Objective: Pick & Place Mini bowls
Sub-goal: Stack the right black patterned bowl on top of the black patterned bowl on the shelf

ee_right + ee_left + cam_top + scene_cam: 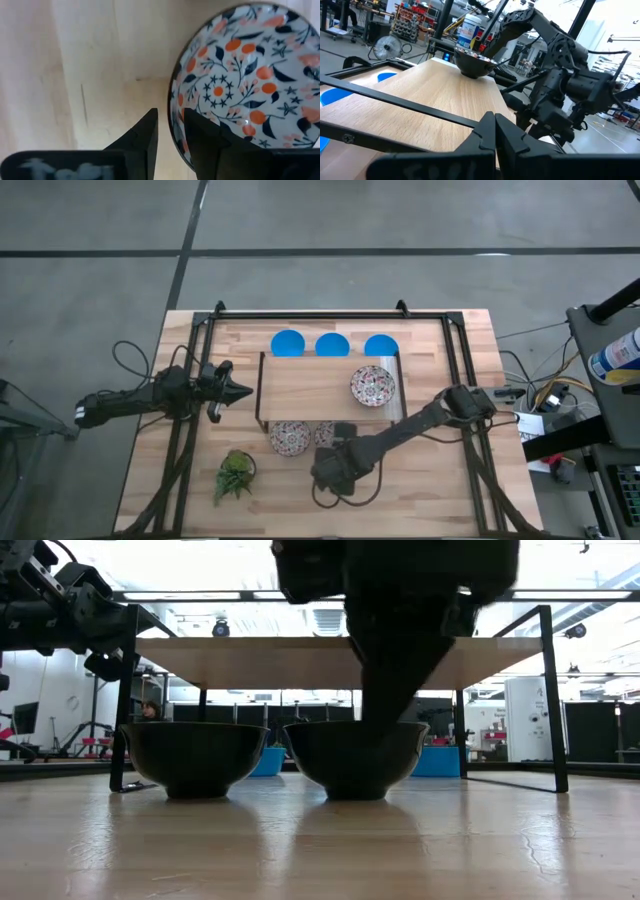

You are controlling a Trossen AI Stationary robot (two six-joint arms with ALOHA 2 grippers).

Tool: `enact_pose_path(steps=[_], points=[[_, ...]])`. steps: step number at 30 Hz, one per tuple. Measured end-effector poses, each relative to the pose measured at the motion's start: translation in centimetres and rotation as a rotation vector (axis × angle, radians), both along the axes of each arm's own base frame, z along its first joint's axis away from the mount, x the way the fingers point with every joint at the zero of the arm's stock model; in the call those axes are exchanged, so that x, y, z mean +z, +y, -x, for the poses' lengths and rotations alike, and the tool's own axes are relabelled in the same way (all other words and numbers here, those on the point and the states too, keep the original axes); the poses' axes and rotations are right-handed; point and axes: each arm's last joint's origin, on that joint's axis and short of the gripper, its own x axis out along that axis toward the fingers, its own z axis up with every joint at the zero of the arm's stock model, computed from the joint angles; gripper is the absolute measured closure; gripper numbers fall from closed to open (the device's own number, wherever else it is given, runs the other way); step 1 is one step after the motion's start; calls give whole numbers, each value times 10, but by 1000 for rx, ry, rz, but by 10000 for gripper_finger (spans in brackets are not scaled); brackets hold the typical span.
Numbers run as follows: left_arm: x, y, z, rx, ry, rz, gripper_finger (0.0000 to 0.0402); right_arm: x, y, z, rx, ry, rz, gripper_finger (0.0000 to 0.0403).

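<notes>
Down near the table's front edge, the right gripper point(328, 448) has its jaws straddling the rim of a patterned bowl point(245, 75): in the right wrist view one finger point(142, 137) is outside the wall and the other inside, close on the rim with a thin gap showing on the outer side, so a firm clamp cannot be told. This bowl sits on the table point(430, 490) just in front of the shelf point(300, 390), beside a second patterned bowl point(289, 438) on its left. In the low view both stand upright side by side, the arm coming down into the right one point(352, 760). A third patterned bowl point(372, 386) rests on the shelf near its right end. Three blue bowls point(332, 345) line up behind the shelf, toward the table's back edge. The left gripper point(237, 391) hovers at the shelf's left end, jaws together and holding nothing. A plant point(234, 474) stands near the front left corner.
</notes>
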Motion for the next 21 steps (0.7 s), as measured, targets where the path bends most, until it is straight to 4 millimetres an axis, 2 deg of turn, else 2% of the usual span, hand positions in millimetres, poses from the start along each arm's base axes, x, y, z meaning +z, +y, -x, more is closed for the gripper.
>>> enact_pose_path(steps=[7, 12, 15, 18, 21], points=[[0, 0, 0, 0, 0, 0, 402, -10, -6, 3, -7, 42, -21, 328], [0, 0, 0, 0, 0, 0, 402, -9, -8, 1, -10, 50, -62, 366], [0, 0, 0, 0, 0, 0, 402, 1, -7, -1, -7, 37, -108, 387], [0, 0, 0, 0, 0, 0, 402, 12, -3, -4, 8, 30, -176, 389], [0, 0, 0, 0, 0, 0, 402, 31, 3, -10, 32, 10, -278, 390]])
